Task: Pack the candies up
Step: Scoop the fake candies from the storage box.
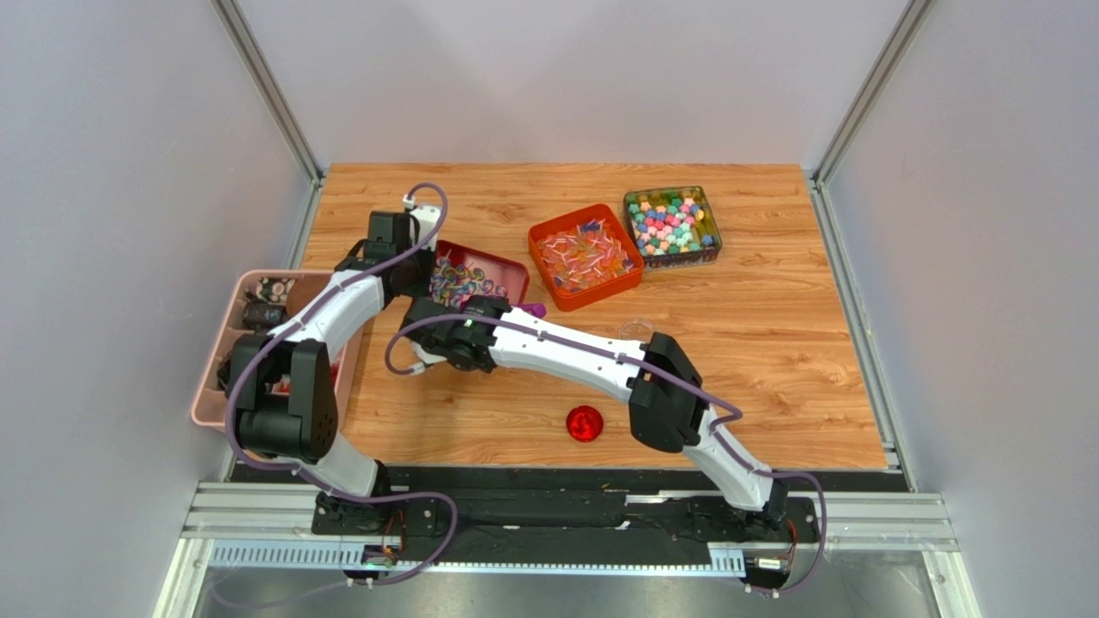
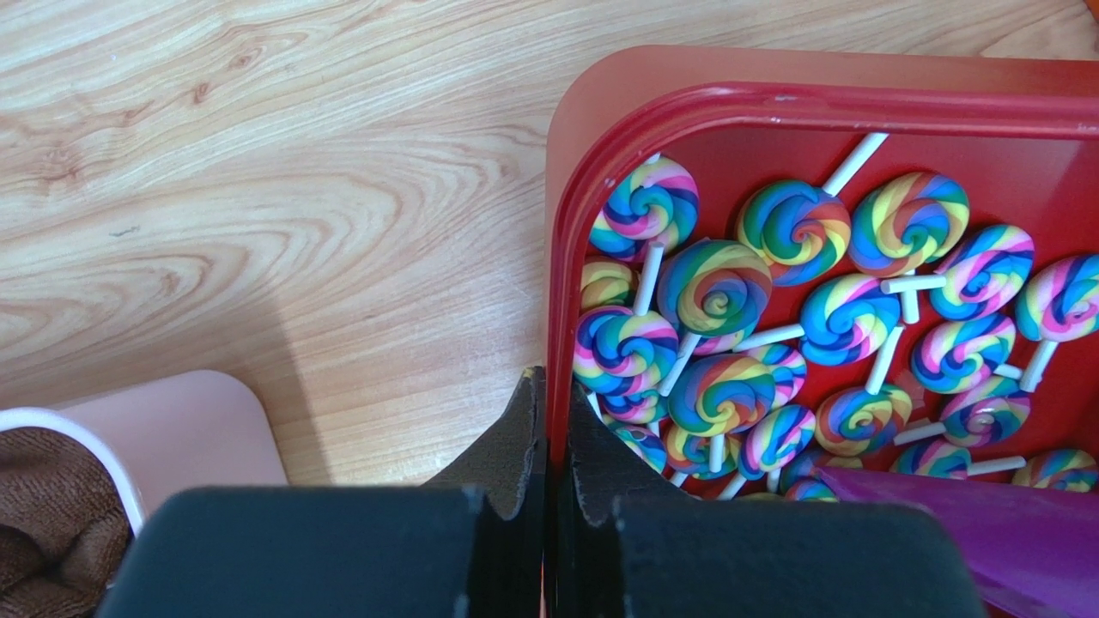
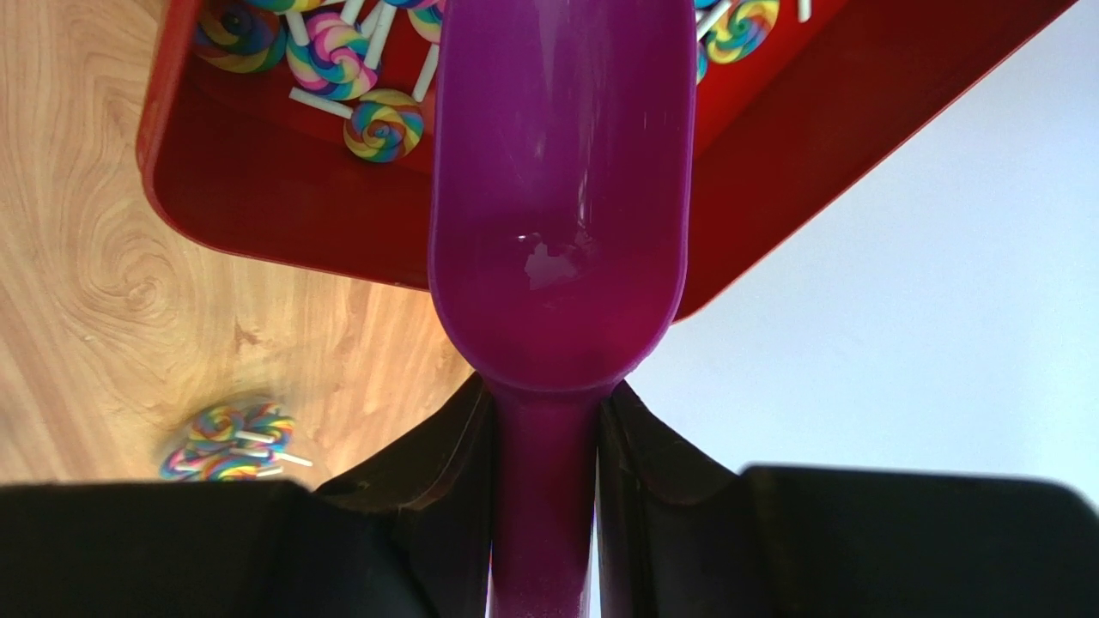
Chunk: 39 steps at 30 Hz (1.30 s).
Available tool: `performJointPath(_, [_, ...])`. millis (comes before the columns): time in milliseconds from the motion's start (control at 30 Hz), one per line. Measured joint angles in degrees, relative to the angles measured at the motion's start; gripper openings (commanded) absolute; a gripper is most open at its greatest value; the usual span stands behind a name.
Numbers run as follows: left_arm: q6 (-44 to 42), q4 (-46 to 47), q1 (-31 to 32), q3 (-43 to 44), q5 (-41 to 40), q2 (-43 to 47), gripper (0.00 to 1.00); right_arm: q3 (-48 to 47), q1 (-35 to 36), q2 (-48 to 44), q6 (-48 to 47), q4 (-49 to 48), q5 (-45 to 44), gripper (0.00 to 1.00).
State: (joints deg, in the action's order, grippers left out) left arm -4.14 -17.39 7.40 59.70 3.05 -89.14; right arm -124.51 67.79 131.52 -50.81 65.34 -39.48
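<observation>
The right pincer (image 3: 544, 410), closed tight on the handle of a purple plastic scoop (image 3: 561, 193), aims its empty bowl straight ahead over the rainbow-swirl candies (image 3: 342, 71) in the red plastic tray (image 3: 258, 219), whose rim the left pincer (image 2: 550, 412) clamps.

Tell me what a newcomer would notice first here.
The red tray heaped with rainbow swirl lollipops, on the left part of the table, draws the eye first, with the left end effector pinching its rim. Next is the purple scoop, gripped by the right end effector and reaching over that tray's edge. A few stray lollipops lie on the wood beside it.
</observation>
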Motion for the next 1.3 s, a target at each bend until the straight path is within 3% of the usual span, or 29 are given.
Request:
performJointPath(367, [1.05, 0.76, 0.52, 0.02, 1.18, 0.0, 0.0, 2.86, -3.5, -1.66, 0.66, 0.61, -2.01, 0.0])
performJointPath(867, [1.92, 1.79, 0.55, 0.02, 1.22, 0.0, 0.0, 5.42, -2.34, -1.68, -4.02, -2.62, -8.39, 0.0])
performJointPath(1100, [2.14, 1.03, 0.15, 0.04, -1.77, -0.17, 0.0, -8.44, -0.2, 6.38, -3.32, 5.11, -7.8, 0.0])
performJointPath(1300, [2.47, -1.03, 0.02, 0.04, -2.1, -1.03, 0.0, -10.12, 0.37, 7.37, -0.28, 8.09, -4.85, 0.0])
